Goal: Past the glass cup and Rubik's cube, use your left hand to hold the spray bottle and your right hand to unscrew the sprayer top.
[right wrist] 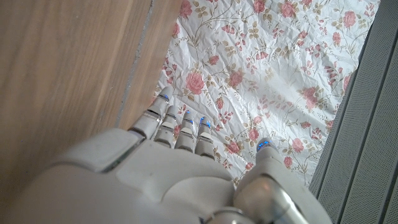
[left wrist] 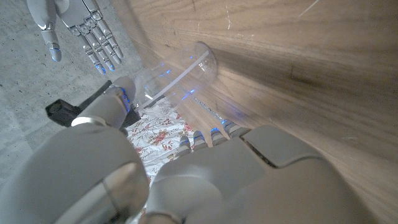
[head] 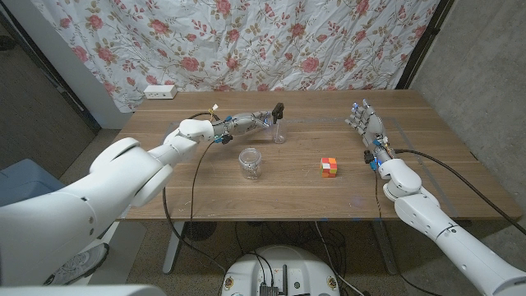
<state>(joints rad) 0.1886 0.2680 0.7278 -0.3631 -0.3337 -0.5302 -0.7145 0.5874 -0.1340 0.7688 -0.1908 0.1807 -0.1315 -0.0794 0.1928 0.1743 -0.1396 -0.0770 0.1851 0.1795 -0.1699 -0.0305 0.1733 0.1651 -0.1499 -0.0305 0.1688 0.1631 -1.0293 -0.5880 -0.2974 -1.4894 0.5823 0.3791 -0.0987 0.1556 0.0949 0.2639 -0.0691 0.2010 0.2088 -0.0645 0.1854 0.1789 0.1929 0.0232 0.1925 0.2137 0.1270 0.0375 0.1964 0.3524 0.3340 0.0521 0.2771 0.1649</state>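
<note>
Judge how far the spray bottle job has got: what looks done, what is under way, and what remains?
Done: the left hand has reached past the glass cup to the spray bottle. Under way: its fingers are at the clear bottle, though they have not closed on it. Left: the right hand is open and apart from the bottle, beyond the Rubik's cube, so the sprayer top is still on.

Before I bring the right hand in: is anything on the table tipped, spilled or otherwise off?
Nothing stands out. The spray bottle stands upright with the left hand at it; the fingers have not closed on it. The glass cup and Rubik's cube sit upright and apart. The right hand is open, well clear.
</note>
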